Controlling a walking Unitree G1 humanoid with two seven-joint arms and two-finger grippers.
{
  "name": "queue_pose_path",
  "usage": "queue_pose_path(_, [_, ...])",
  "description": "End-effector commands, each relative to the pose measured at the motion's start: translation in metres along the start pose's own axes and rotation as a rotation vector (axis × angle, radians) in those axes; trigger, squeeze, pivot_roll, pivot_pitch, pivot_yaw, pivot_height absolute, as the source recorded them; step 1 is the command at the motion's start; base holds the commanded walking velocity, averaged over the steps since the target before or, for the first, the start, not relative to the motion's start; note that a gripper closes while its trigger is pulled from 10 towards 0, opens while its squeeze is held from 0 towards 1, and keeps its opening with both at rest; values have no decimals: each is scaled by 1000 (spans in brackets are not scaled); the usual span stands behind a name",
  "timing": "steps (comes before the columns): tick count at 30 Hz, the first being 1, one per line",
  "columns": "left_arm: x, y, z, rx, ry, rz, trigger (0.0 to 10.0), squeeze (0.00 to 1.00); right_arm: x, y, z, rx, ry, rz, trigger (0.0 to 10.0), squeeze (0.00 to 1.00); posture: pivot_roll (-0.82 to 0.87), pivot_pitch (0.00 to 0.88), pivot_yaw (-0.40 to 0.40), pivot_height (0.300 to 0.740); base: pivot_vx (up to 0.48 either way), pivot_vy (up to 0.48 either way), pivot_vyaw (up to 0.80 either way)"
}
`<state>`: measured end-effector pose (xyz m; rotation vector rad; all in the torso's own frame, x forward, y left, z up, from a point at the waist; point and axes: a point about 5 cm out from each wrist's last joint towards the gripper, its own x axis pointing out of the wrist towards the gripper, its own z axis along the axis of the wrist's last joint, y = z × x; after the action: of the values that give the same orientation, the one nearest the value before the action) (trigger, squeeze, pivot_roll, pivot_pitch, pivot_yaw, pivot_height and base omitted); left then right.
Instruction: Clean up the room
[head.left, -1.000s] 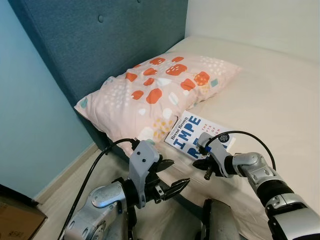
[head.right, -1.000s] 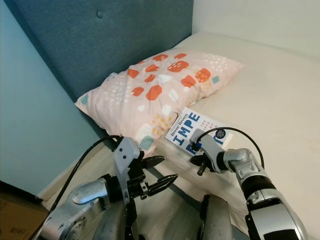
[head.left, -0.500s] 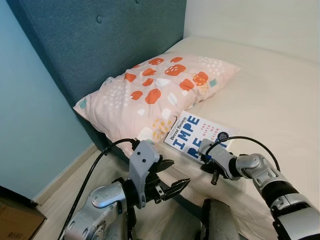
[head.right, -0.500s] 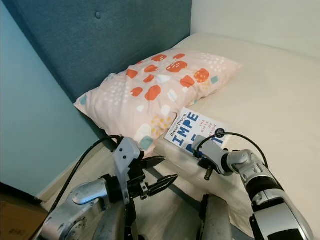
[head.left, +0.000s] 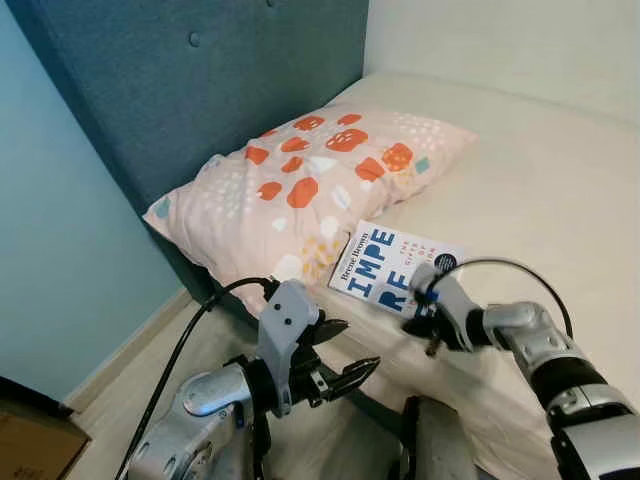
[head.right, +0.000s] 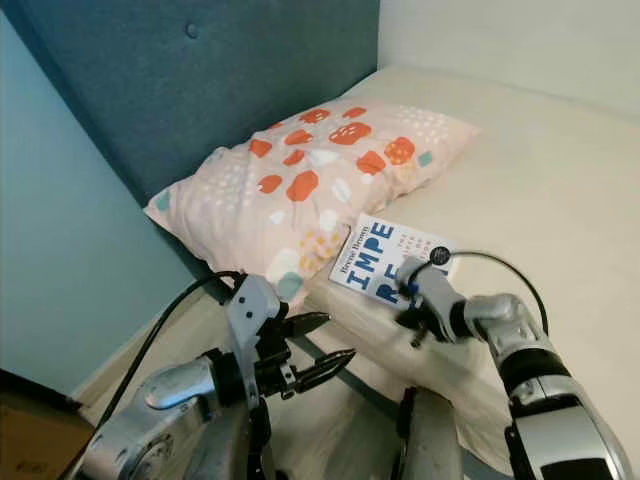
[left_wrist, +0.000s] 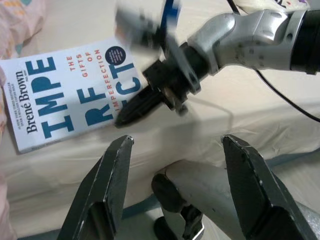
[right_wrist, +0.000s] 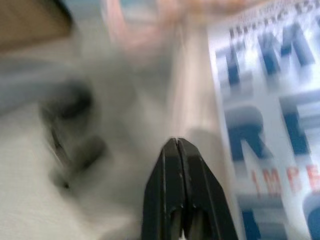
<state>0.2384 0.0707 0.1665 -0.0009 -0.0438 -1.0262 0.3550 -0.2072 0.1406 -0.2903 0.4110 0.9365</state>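
A white book (head.left: 392, 262) with big blue letters lies flat on the bed, its far corner against the patterned pillow (head.left: 300, 185). My right gripper (head.left: 430, 343) is shut with nothing in it. It is down at the book's near edge by the mattress side, fingers pointing down and left. The right wrist view is blurred and has the shut fingertips (right_wrist: 176, 150) beside the book (right_wrist: 270, 115). My left gripper (head.left: 352, 346) is open and empty, held low beside the bed over the floor, to the left of the book. The left wrist view looks past its fingers at the book (left_wrist: 60, 95).
The cream mattress (head.left: 540, 170) stretches away to the right. A blue padded headboard (head.left: 200, 80) stands behind the pillow, with a light blue wall (head.left: 60, 250) to the left. A strip of wooden floor (head.left: 130, 360) and a cardboard box (head.left: 30, 440) lie at lower left.
My right gripper has slid to the right along the book's near edge, uncovering more of the cover. The left arm has stayed where it was. The camera shifted slightly.
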Motion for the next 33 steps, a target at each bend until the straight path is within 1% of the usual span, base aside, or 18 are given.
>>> queue_pose_path(1, [-5, -1, -2, -11, 14, -11, 10000, 0, 0, 2, 19, 43, -123, 46, 10000, 0, 152, 262, 44, 567, 0, 0, 0])
queue_pose_path(2, [-5, -1, -2, -11, 14, -11, 10000, 0, 0, 2, 19, 43, -123, 46, 10000, 0, 152, 262, 44, 567, 0, 0, 0])
queue_pose_path(3, [-8, 1, -3, -14, 15, -2, 10000, 0, -2, 2, 33, 77, -220, 52, 10000, 0, 139, 248, 45, 567, 0, 0, 0])
queue_pose_path(5, [-8, 1, -3, -14, 15, -2, 10000, 0, -2, 2, 33, 77, -220, 52, 10000, 0, 139, 248, 45, 567, 0, 0, 0])
queue_pose_path(6, [-14, 20, -6, -23, 15, 132, 10000, 0, -9, -13, 52, 123, -374, -157, 10000, 0, 111, 219, 43, 567, 0, 0, 0])
queue_pose_path(7, [-17, 33, -11, -16, 24, 254, 10000, 0, -8, -17, 47, 118, -393, -291, 10000, 0, 93, 204, 37, 567, 0, 0, 0])
queue_pose_path(10, [-17, 33, -11, -16, 24, 254, 10000, 0, -8, -17, 47, 118, -393, -291, 10000, 0, 93, 204, 37, 567, 0, 0, 0])
queue_pose_path(11, [-20, 44, -17, -13, 41, 361, 10000, 0, -5, -17, 41, 124, -397, -386, 10000, 0, 86, 197, 33, 567, 0, 0, 0])
queue_pose_path(13, [-24, 54, -29, -20, 53, 518, 10000, 0, 11, 4, 19, 80, -388, -498, 10000, 0, 62, 172, 25, 567, 0, 0, 0])
queue_pose_path(14, [-25, 55, -33, -21, 55, 553, 10000, 0, 17, 12, 13, 74, -391, -523, 10000, 0, 59, 169, 25, 567, 0, 0, 0])
queue_pose_path(15, [-25, 55, -33, -21, 55, 553, 10000, 0, 17, 12, 13, 74, -391, -523, 10000, 0, 59, 169, 25, 567, 0, 0, 0])
queue_pose_path(17, [-28, 56, -39, -50, 48, 625, 10000, 0, 28, 32, -1, 120, -398, -574, 10000, 0, 39, 145, 23, 567, 0, 0, 0])
queue_pose_path(18, [-28, 56, -39, -50, 48, 625, 10000, 0, 28, 32, -1, 120, -398, -574, 10000, 0, 39, 145, 23, 567, 0, 0, 0])
queue_pose_path(20, [-30, 58, -44, -66, 46, 685, 10000, 0, 32, 46, -10, 153, -388, -614, 10000, 0, 23, 126, 20, 567, 0, 0, 0])
queue_pose_path(21, [-30, 58, -44, -66, 46, 685, 10000, 0, 32, 46, -10, 153, -388, -614, 10000, 0, 23, 126, 20, 567, 0, 0, 0])
queue_pose_path(27, [-26, 56, -54, -67, 62, 716, 10000, 0, 29, 56, -36, 270, -362, -744, 10000, 0, -8, 86, 6, 567, 0, 0, 0])
queue_pose_path(29, [-18, 55, -55, -69, 56, 719, 10000, 0, 31, 62, -40, 272, -364, -762, 10000, 0, -10, 74, -1, 567, 0, 0, 0])
queue_pose_path(33, [-14, 57, -58, -51, 71, 748, 10000, 0, 33, 67, -44, 261, -354, -754, 10000, 0, -14, 71, -5, 567, 0, 0, 0])
